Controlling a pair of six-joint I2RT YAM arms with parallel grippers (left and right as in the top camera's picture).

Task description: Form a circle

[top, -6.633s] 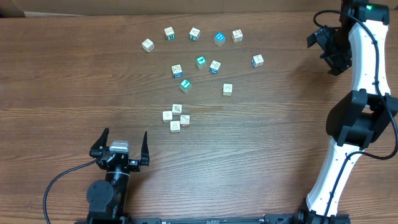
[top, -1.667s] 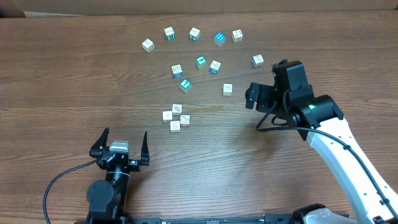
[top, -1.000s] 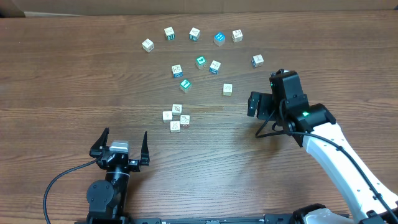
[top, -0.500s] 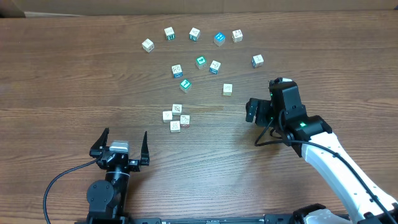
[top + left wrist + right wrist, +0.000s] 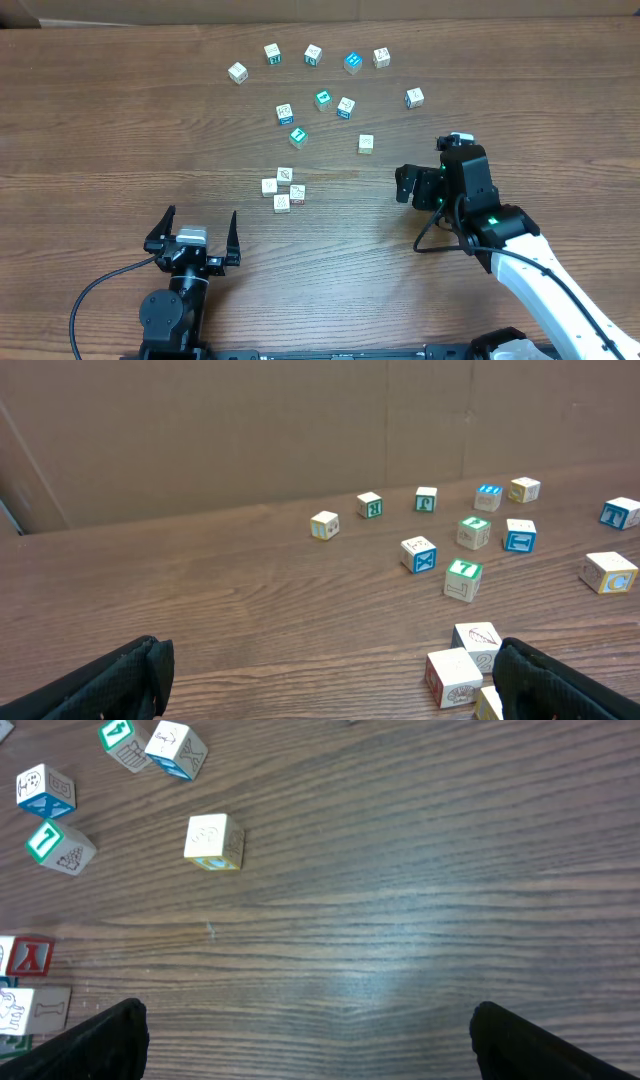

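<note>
The right gripper (image 5: 404, 184) hangs spread wide, with nothing between its fingers. At its 9 o'clock, well apart, lies the circle (image 5: 283, 189), four pale cubes packed close together. A lone pale cube (image 5: 366, 144) sits between the gripper's 10 and 11 o'clock. The left gripper (image 5: 200, 220), likewise wide and empty, has the circle at its 2 o'clock.

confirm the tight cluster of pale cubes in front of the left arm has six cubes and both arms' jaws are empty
No: the overhead view shows four cubes in that cluster, not six. It does sit in front of the left arm, and both arms' jaws are empty.
</note>
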